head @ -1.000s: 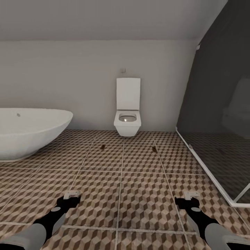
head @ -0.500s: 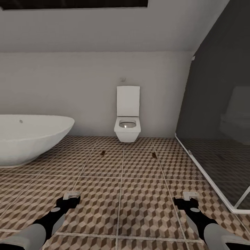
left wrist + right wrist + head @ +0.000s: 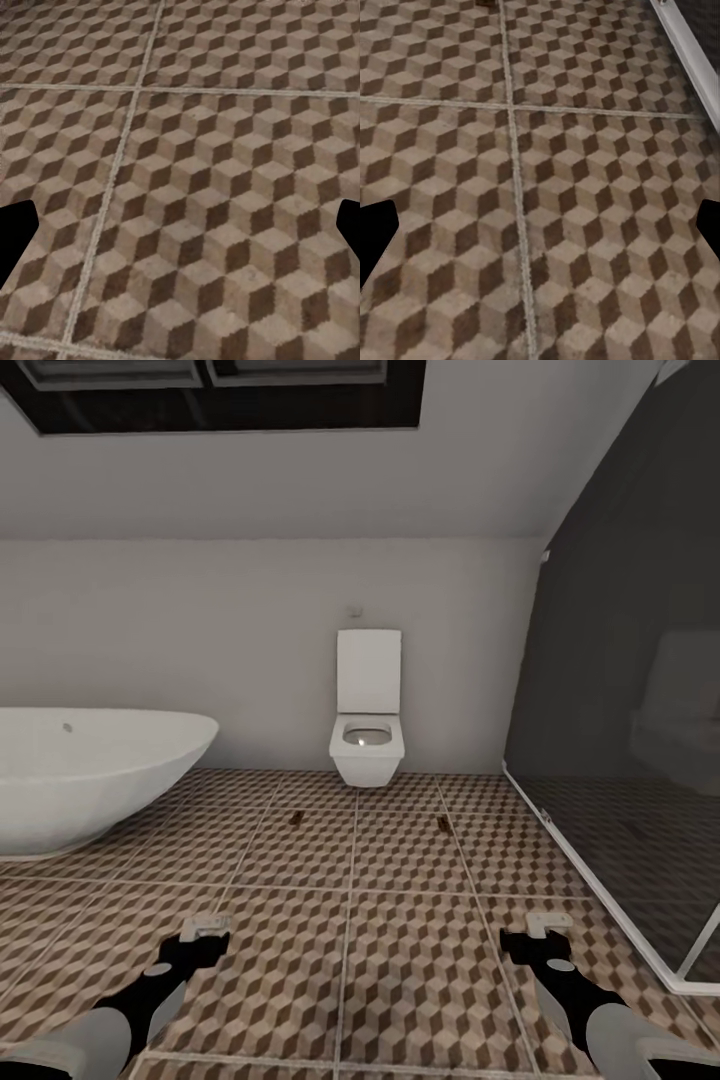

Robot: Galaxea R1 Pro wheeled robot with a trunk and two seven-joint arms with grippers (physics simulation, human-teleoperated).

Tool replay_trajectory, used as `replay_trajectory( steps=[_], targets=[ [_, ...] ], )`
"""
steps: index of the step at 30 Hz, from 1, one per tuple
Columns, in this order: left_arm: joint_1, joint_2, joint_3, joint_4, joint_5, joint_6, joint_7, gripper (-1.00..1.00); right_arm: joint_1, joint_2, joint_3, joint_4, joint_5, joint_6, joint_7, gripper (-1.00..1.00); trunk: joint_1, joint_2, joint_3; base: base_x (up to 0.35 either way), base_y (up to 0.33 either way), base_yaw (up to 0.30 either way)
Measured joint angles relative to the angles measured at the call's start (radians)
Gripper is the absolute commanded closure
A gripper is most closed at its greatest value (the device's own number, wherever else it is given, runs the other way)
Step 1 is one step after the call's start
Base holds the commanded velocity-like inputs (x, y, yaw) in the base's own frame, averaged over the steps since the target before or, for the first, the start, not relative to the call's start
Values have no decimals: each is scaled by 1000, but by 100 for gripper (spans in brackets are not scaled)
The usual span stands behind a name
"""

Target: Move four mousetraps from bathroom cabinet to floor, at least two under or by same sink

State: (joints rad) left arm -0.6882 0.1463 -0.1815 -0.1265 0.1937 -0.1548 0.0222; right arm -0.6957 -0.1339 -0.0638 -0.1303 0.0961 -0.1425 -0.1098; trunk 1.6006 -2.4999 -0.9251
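Note:
Two tiny dark-brown mousetraps lie flat on the cube-patterned bathroom floor [image 3: 400,960] in front of the toilet, one to the left [image 3: 297,818] and one to the right [image 3: 443,823]. Both sit well ahead of my arms. My left gripper [image 3: 205,927] [image 3: 180,232] and right gripper [image 3: 549,924] [image 3: 540,232] hang low over bare tiles, both open and empty, with their dark fingers spread to the wrist views' sides. The cabinet and the bathroom sink are out of view.
A white oval bathtub [image 3: 90,775] stands at the left. A white wall-hung toilet [image 3: 367,735] is on the far wall. A dark glass shower enclosure [image 3: 630,760] with a white base rail [image 3: 690,52] runs along the right. A dark skylight [image 3: 230,390] is overhead.
The whole head view has shifted: the camera has tilted up and drawn back slightly, bringing the skylight into view. The traps and both grippers keep their places.

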Motion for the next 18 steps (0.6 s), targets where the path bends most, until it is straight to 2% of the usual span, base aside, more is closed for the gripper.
replay_trajectory(
  steps=[18],
  targets=[
    [0,4,0,38,2,1,0,-100,0,-2,0,3,-1,0,1,-100,-65,119,57,0,0,0]
  ],
)
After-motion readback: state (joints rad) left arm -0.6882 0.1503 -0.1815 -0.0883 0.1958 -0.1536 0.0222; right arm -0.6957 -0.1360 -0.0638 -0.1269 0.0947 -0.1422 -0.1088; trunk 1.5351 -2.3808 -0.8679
